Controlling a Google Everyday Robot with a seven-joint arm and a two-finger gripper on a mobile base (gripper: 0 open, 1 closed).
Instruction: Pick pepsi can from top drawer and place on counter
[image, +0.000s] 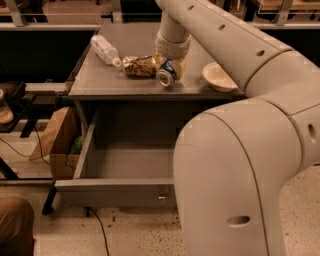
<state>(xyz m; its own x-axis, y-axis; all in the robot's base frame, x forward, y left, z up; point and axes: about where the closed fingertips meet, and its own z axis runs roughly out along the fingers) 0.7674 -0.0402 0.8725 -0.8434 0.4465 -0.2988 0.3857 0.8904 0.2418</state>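
Observation:
My gripper reaches down from the cream arm onto the counter, near its front edge. It is starting to open around the pepsi can, which is tilted with its silver end facing the camera, at or just above the counter surface; I cannot tell if it touches. The top drawer is pulled open below, and the part of its inside that shows is bare. My arm hides the right side of the drawer.
A crinkly brown snack bag lies just left of the can. A clear plastic bottle lies further left and back. A cream bowl sits to the right. A brown paper bag and box stand on the floor at left.

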